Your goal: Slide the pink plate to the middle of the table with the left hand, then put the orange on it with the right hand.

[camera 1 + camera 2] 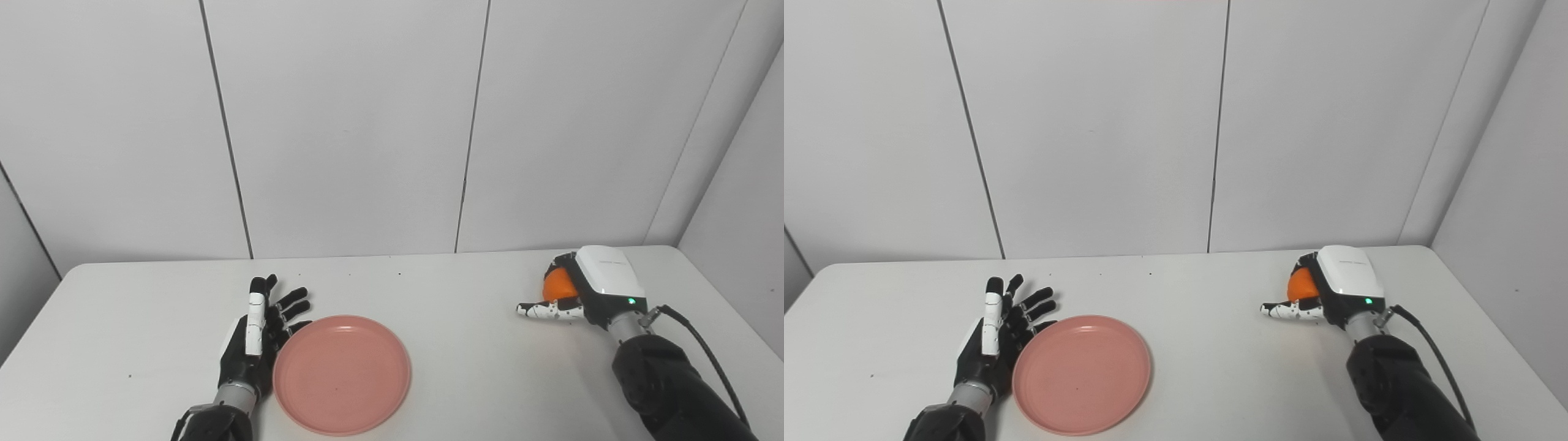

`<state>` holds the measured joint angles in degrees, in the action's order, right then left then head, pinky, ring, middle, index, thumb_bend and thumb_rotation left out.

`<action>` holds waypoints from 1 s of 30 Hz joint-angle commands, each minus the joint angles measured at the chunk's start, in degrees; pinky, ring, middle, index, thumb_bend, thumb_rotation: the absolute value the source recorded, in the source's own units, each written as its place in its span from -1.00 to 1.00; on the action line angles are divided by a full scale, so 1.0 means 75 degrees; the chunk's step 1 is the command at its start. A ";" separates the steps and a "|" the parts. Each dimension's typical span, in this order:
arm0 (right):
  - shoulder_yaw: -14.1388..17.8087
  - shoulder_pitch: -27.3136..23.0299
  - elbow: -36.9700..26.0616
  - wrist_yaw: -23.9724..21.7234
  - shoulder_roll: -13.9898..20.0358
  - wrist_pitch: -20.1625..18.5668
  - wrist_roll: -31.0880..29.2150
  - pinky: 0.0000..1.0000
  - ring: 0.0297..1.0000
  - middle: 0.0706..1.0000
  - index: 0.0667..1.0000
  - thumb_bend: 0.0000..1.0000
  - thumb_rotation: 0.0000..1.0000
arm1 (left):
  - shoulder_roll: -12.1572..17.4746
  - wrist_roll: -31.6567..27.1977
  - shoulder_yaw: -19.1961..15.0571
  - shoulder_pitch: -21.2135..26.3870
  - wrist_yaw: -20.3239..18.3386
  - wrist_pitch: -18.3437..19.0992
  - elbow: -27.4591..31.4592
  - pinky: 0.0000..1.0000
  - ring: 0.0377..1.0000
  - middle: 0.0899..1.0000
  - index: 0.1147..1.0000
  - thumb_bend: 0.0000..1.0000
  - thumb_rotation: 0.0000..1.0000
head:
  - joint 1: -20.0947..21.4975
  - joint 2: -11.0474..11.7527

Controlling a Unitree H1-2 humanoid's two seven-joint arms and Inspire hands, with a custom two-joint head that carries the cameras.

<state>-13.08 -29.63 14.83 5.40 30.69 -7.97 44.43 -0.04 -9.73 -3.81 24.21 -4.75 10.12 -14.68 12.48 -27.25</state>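
Observation:
The pink plate lies flat near the table's front edge, a little left of centre. My left hand lies open on the table, fingers spread and pointing away from me, its palm side against the plate's left rim. At the right rear of the table my right hand is wrapped over the orange. Its fingers curl round the fruit's far side, and the thumb stretches out leftward just below it. Only part of the orange shows, and I cannot tell whether it is off the table.
The white table ends at grey wall panels behind and on the right. A black cable runs along my right forearm. Bare tabletop lies between the plate and the right hand.

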 commanded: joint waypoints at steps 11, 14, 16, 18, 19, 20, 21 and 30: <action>0.0302 -0.1110 -0.1260 -0.0683 0.0204 -0.0096 0.0335 -0.58 -0.53 -0.47 -0.40 0.40 0.08 | -0.0116 0.0028 0.0062 0.0151 0.0034 -0.0090 0.0099 0.32 0.58 0.56 0.98 0.64 1.00 | -0.0183 -0.0004; 0.0267 -0.1174 -0.1460 -0.0808 -0.0010 -0.0085 0.0339 -0.61 -0.55 -0.48 -0.43 0.40 0.07 | -0.0132 0.0014 0.0061 0.0153 0.0020 -0.0091 0.0095 0.32 0.59 0.56 0.98 0.63 1.00 | -0.0229 -0.0009; 0.0174 -0.1225 -0.1613 -0.0910 -0.0169 -0.0135 0.0502 -0.61 -0.55 -0.47 -0.41 0.43 0.13 | -0.0143 0.0021 0.0058 0.0146 0.0036 -0.0097 0.0108 0.32 0.59 0.56 0.98 0.63 1.00 | -0.0264 -0.0016; 0.0120 -0.1264 -0.1736 -0.1003 -0.0308 -0.0157 0.0610 -0.63 -0.56 -0.48 -0.40 0.44 0.16 | -0.0155 0.0037 0.0055 0.0137 0.0059 -0.0102 0.0131 0.32 0.58 0.56 0.98 0.64 1.00 | -0.0290 -0.0030; 0.0050 -0.1308 -0.1851 -0.1069 -0.0427 -0.0118 0.0642 -0.62 -0.56 -0.46 -0.38 0.42 0.16 | -0.0162 0.0044 0.0049 0.0134 0.0076 -0.0106 0.0144 0.33 0.58 0.56 0.98 0.64 1.00 | -0.0317 -0.0049; -0.0004 -0.1345 -0.1950 -0.1122 -0.0546 -0.0084 0.0676 -0.60 -0.52 -0.42 -0.32 0.39 0.12 | -0.0171 0.0053 0.0043 0.0134 0.0099 -0.0101 0.0155 0.34 0.58 0.55 0.99 0.64 1.00 | -0.0333 -0.0053; -0.0049 -0.1376 -0.2029 -0.1152 -0.0665 -0.0045 0.0703 -0.59 -0.52 -0.41 -0.31 0.38 0.12 | -0.0178 0.0058 0.0037 0.0135 0.0117 -0.0105 0.0157 0.34 0.58 0.55 0.99 0.64 1.00 | -0.0353 -0.0060; -0.0316 -0.1299 -0.2444 -0.1252 -0.1545 0.0201 0.0595 -0.59 -0.53 -0.44 -0.37 0.36 -0.06 | -0.0286 0.0127 0.0091 0.0165 0.0274 -0.0137 0.0146 0.33 0.56 0.57 0.98 0.65 1.00 | -0.0653 -0.0063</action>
<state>-15.83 -37.18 -1.19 -4.46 18.95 -8.05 49.18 -1.55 -9.36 -3.67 24.24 -2.90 10.07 -14.47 7.65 -27.69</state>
